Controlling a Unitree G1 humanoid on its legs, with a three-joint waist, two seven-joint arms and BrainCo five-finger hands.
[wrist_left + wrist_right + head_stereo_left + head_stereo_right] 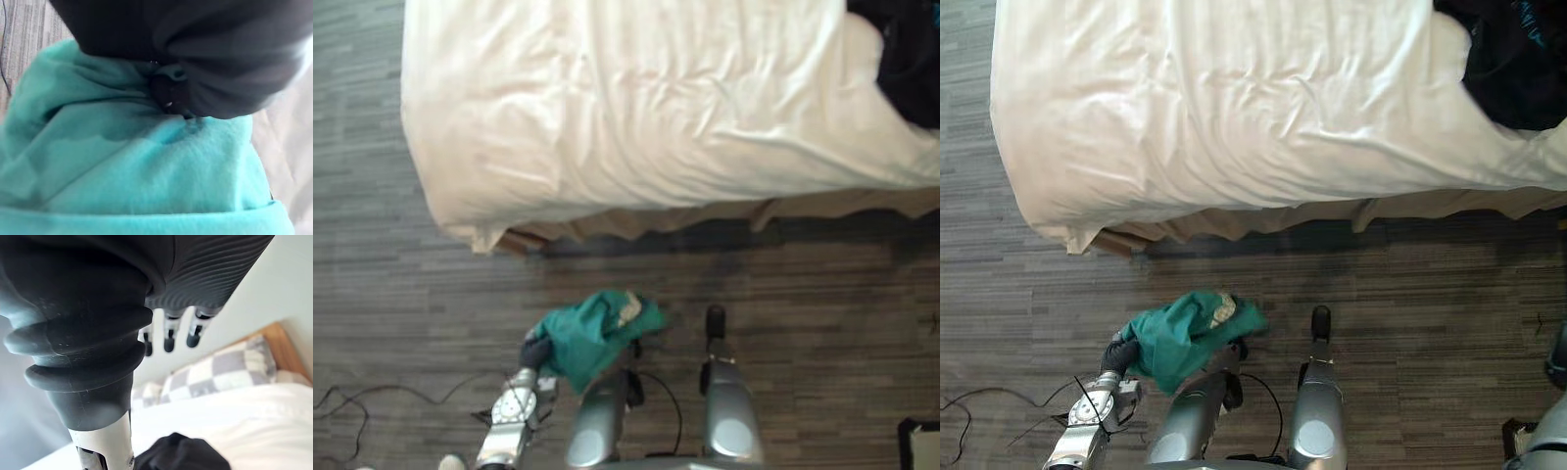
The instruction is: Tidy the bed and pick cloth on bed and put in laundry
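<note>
A teal cloth (592, 338) hangs off my left hand (536, 351) above the floor, just in front of the bed. In the left wrist view the teal cloth (137, 176) bunches under the hand's dark cover, and a dark fingertip (168, 93) presses into a fold of it. A black cloth (1508, 59) lies on the white duvet (636, 108) at the bed's far right. My right hand (168, 335) hangs with straight fingers that hold nothing, and the black cloth (181, 453) lies on the bed beyond it.
The bed's near corner (475, 230) overhangs the grey plank floor (822, 294). Checkered pillows (234, 367) lean on a wooden headboard (283, 342). A dark-rimmed pale object (920, 446) sits at the lower right.
</note>
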